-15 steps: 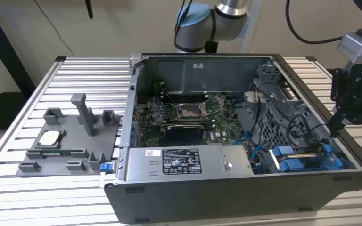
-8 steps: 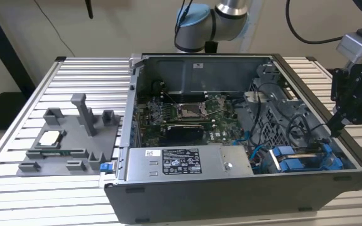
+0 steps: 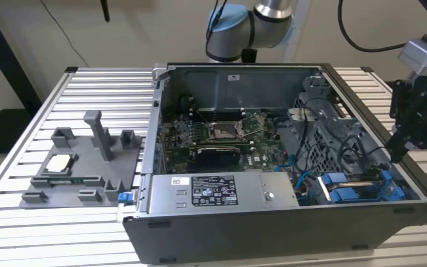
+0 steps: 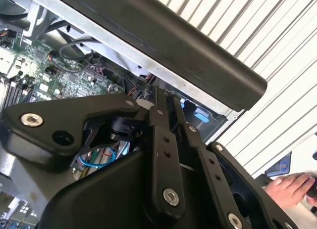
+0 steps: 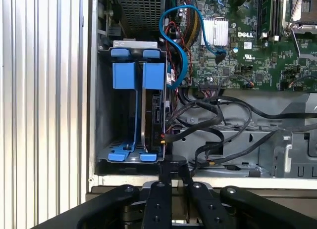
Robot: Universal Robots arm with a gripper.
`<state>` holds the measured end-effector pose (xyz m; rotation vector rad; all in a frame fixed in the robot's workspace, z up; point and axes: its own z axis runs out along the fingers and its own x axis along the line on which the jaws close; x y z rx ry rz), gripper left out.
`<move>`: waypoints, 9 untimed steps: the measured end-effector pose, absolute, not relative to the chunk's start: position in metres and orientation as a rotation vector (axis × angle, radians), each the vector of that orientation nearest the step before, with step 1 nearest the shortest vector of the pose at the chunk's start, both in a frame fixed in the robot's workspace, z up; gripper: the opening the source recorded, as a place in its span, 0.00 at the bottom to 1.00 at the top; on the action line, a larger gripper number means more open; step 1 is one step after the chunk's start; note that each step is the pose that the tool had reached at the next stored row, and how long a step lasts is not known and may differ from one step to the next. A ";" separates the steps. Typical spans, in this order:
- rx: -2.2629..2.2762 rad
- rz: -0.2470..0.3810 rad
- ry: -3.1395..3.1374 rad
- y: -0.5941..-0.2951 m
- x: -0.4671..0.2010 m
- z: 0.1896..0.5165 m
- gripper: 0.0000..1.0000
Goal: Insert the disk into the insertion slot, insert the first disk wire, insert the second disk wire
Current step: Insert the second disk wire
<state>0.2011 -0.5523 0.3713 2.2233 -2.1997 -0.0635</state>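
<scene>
The disk stands edge-on in the insertion slot, its blue carrier tab beside a second blue carrier. In the exterior view, the slot lies in the case's near corner, on that view's right. A black wire end lies against the disk's edge; I cannot tell whether it is plugged in. A blue wire loops over to the motherboard. My gripper hovers over the case wall by the slot, fingers together with nothing visible between them. It also appears in the exterior view and the second wrist view.
The open computer case lies on a slatted table. A grey labelled power-supply box sits near the front, with the motherboard behind it. A grey fixture tray lies on the exterior view's left. A person's hand rests beyond the table.
</scene>
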 end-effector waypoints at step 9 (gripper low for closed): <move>2.197 -0.110 -2.182 -0.564 0.207 0.369 0.24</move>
